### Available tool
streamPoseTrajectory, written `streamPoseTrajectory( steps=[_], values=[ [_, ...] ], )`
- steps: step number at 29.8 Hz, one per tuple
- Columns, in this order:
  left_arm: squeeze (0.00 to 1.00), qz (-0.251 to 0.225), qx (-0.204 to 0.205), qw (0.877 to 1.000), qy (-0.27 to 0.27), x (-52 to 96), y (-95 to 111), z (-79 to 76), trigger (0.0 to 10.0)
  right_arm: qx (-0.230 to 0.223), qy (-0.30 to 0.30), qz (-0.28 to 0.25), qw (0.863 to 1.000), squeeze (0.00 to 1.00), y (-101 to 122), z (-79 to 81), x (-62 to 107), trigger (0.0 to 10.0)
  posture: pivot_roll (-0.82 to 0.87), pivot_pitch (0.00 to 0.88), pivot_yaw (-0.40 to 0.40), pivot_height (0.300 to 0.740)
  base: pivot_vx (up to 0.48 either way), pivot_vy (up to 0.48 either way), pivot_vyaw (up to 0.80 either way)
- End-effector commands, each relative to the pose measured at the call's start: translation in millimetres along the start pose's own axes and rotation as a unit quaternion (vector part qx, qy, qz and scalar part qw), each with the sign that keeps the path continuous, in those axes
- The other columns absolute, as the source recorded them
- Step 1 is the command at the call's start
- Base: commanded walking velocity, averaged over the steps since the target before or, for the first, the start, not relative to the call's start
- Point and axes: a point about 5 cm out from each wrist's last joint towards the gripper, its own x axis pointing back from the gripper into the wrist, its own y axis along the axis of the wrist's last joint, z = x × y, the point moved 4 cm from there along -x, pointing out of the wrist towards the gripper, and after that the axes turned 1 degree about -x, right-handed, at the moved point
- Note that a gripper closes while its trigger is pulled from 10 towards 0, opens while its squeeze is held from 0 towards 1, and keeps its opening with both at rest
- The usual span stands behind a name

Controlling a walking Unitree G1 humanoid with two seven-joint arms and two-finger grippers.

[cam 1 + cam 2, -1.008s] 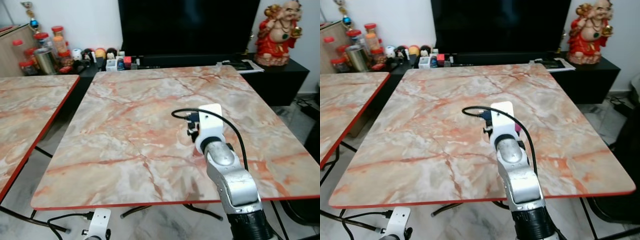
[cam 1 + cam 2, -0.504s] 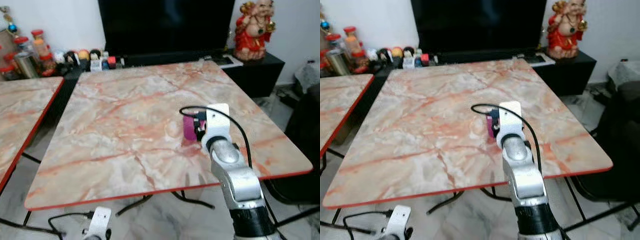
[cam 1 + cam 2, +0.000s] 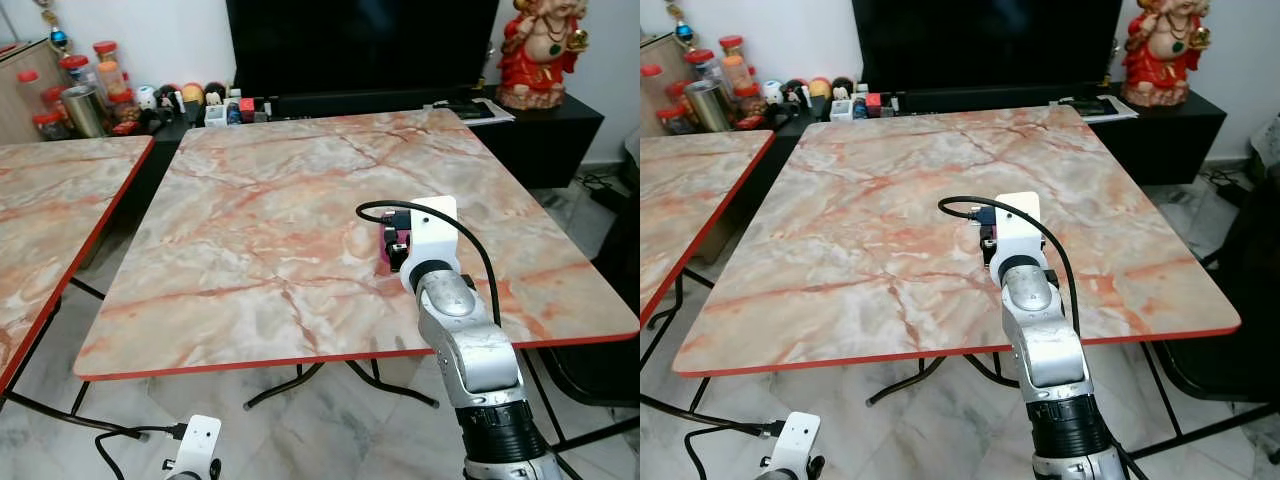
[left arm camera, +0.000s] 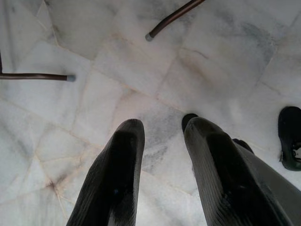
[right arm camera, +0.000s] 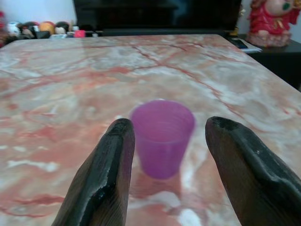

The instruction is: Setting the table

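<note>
A purple plastic cup stands upright on the marble table, on its right half. My right gripper is open just in front of it, a black finger on each side, neither touching the cup. From the head, the right arm reaches over the table's front edge. Its white wrist mount hides most of the cup, leaving a magenta sliver. My left gripper hangs open low over the floor, below the table's front.
A second marble table stands to the left across a narrow gap. Behind are a black TV stand with jars and a red statue. A dark chair sits at the right. Table legs rest on the marble floor.
The whole picture swung right and back as the camera moved. The right arm stays by the cup, and less of the cup shows beside the wrist than half a second ago.
</note>
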Motion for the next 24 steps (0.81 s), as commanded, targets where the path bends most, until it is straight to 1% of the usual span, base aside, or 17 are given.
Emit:
streamPoseTrajectory(
  steps=[1,9,14,16,19,24],
  values=[
    [0.00,-0.006,-0.002,1.000,0.001,-0.4,3.7,1.3,10.0,-0.003,0.005,-0.008,1.000,0.00,6.5,2.7,-2.2,10.0,-0.08,0.003,0.045,0.736,0.000,0.000,0.00],
    [0.00,-0.009,-0.005,1.000,0.007,-1.0,7.0,3.1,10.0,-0.010,0.017,-0.026,0.999,0.00,14.7,7.6,-2.9,10.0,-0.08,0.003,0.044,0.736,0.000,0.000,0.00],
    [0.00,-0.006,-0.010,1.000,0.010,-0.9,5.7,4.1,10.0,-0.011,0.033,-0.049,0.998,0.00,22.1,13.0,-1.6,10.0,-0.08,0.004,0.045,0.736,0.294,0.000,0.00],
    [0.00,-0.006,-0.009,1.000,0.010,-0.8,5.1,3.8,10.0,-0.004,0.040,-0.061,0.997,0.00,26.7,15.4,-0.8,10.0,-0.08,0.003,0.044,0.736,0.304,0.000,0.00],
    [0.00,-0.006,-0.008,1.000,0.010,-0.7,4.7,3.7,10.0,0.009,0.038,-0.067,0.997,0.00,28.9,15.0,-0.7,10.0,-0.08,0.004,0.044,0.736,0.303,0.000,0.13],
    [0.00,-0.006,-0.008,1.000,0.010,-0.6,4.5,3.5,10.0,0.003,0.043,-0.065,0.997,0.00,28.6,16.6,-0.5,10.0,-0.08,0.002,0.043,0.736,0.303,0.000,0.08]
  ],
)
